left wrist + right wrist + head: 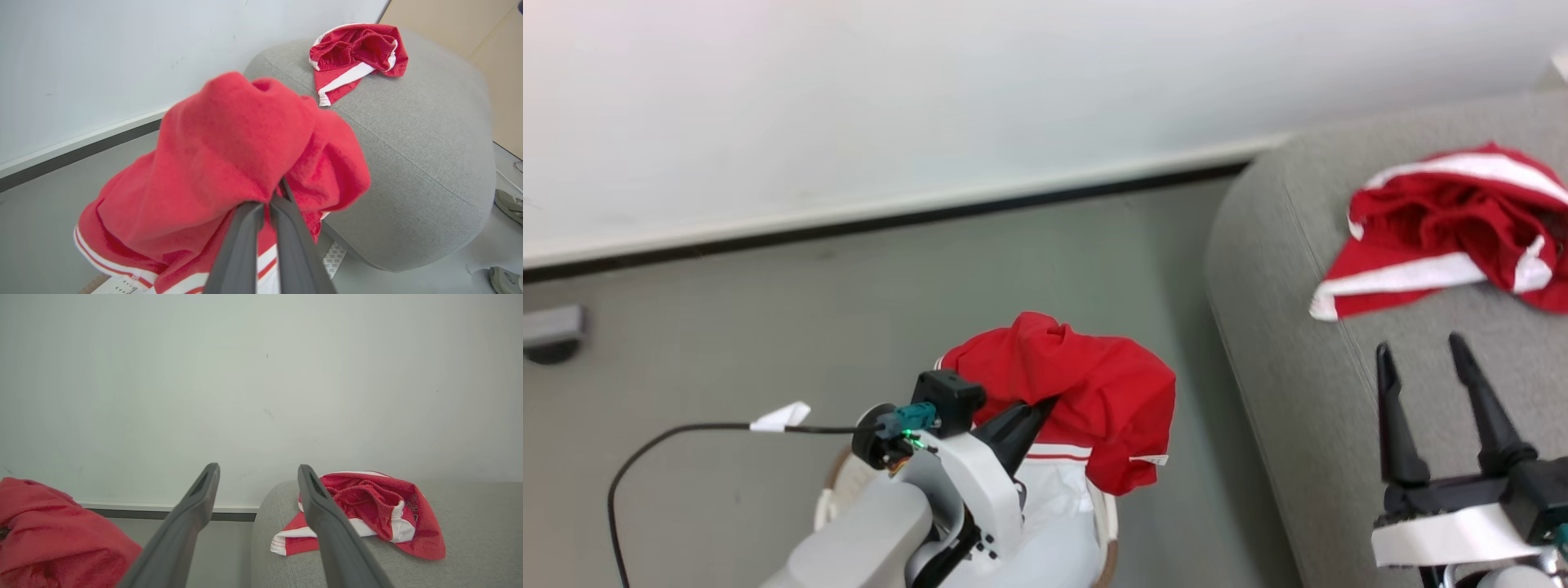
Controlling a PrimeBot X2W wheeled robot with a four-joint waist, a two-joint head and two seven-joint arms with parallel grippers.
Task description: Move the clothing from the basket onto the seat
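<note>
While the left gripper (1041, 408) clamps one red garment (1094, 380) above the basket (1107, 514), the other garment (1437, 237) lies on the seat (1282, 269) at two o'clock; the right gripper (1418, 345) stands wide, empty.

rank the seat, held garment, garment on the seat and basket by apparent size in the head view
1. seat
2 and 3. held garment and garment on the seat: they look about alike, so not ranked
4. basket, mostly hidden behind the left arm
</note>
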